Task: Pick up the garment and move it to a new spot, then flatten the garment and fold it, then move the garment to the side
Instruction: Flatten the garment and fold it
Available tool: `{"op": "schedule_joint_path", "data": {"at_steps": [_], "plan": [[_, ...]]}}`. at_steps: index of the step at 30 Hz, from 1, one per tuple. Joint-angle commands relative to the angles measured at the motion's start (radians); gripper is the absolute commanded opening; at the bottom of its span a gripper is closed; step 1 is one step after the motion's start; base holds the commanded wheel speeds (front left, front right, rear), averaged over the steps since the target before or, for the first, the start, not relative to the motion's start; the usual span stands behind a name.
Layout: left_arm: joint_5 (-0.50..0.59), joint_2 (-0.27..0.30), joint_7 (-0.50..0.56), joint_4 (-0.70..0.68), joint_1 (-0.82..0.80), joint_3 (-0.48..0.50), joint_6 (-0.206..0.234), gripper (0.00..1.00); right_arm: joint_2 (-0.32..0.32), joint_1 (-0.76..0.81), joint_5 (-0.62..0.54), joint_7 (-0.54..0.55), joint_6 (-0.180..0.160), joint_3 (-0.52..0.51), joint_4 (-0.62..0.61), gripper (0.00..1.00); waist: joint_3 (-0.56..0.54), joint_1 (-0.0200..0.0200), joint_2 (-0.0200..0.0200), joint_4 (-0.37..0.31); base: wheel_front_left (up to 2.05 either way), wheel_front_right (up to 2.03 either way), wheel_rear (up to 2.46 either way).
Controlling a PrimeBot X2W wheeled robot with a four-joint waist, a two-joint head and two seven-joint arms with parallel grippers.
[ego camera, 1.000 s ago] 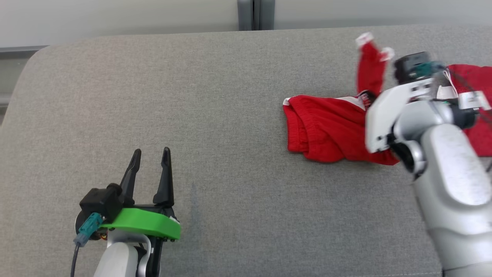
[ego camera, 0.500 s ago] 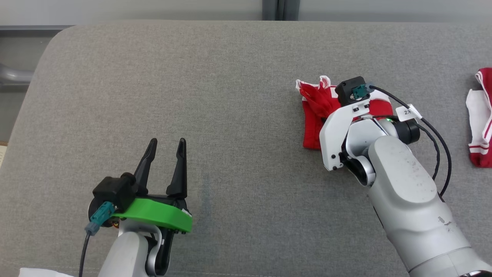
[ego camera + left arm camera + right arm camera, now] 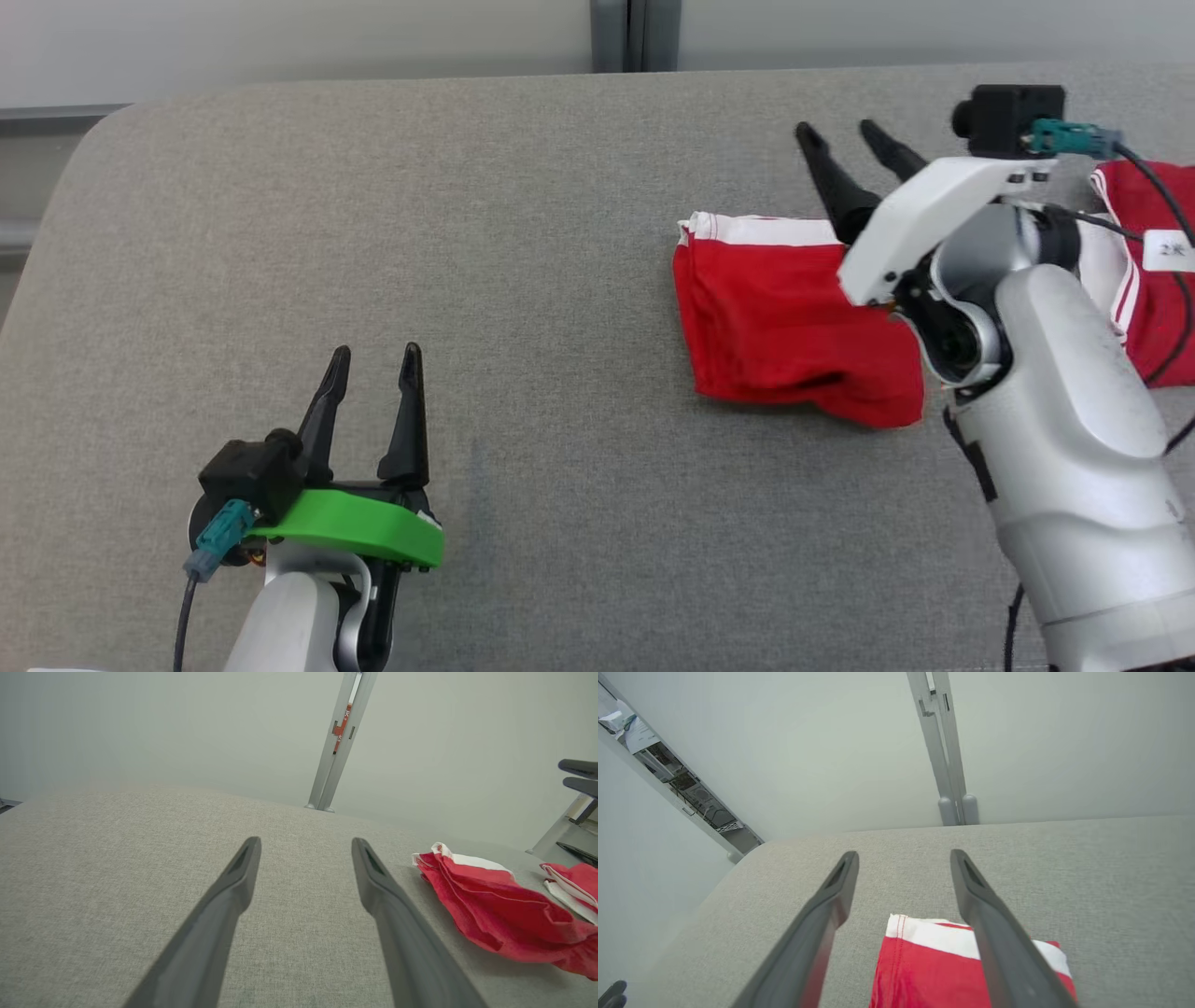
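The garment (image 3: 784, 327) is red with a white band and lies folded on the grey padded table (image 3: 523, 233), right of centre. My right gripper (image 3: 837, 131) stands open just past the garment's far edge, raised off it, with nothing between its fingers. In the right wrist view the garment (image 3: 934, 966) lies below the open right gripper (image 3: 903, 856). My left gripper (image 3: 375, 353) stands open and empty at the lower left, far from the garment. From the left wrist the garment (image 3: 495, 910) lies to the right of the left gripper (image 3: 306, 842).
A second red and white cloth (image 3: 1148, 280) lies at the right edge, partly behind my right arm, and appears as the small piece of cloth (image 3: 572, 882) at the right edge of the left wrist view. A grey post (image 3: 630, 33) stands behind the table's far edge. The table's rounded left corner (image 3: 103, 131) is far.
The right gripper has opened, let go of the garment and lifted beyond its far edge. The garment now lies flatter and folded. The head camera shifted; the left gripper kept its pose.
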Motion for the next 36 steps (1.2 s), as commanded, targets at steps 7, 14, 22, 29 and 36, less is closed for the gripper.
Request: {"op": "schedule_joint_path", "data": {"at_steps": [7,14,22,29,36], "plan": [[-0.002,0.003,-0.002,0.012,0.022,-0.006,-0.005,1.00,-0.083,0.177,-0.141,-0.182,0.000,-0.090,-0.040,1.00,-0.041,0.0000,0.0000,-0.045,0.00,0.00,0.00],[0.016,0.003,-0.002,0.011,0.046,0.025,0.001,1.00,-0.088,0.364,-0.187,-0.375,0.000,-0.115,-0.082,1.00,-0.075,0.0000,0.0000,-0.079,0.00,0.00,0.00],[0.033,0.003,-0.002,-0.013,0.094,0.061,-0.004,1.00,-0.066,0.515,-0.190,-0.492,0.000,-0.125,-0.115,1.00,-0.125,0.0000,0.0000,-0.098,0.00,0.00,0.00],[0.047,0.003,-0.002,-0.022,0.147,0.073,-0.007,1.00,-0.064,0.579,-0.170,-0.495,0.000,-0.094,-0.117,1.00,-0.162,0.0000,0.0000,-0.098,0.00,0.00,0.00],[0.032,0.003,-0.002,-0.036,0.199,0.094,0.002,1.00,-0.067,0.577,-0.157,-0.481,0.000,-0.064,-0.108,1.00,-0.176,0.0000,0.0000,-0.086,0.00,0.00,0.00]]}}
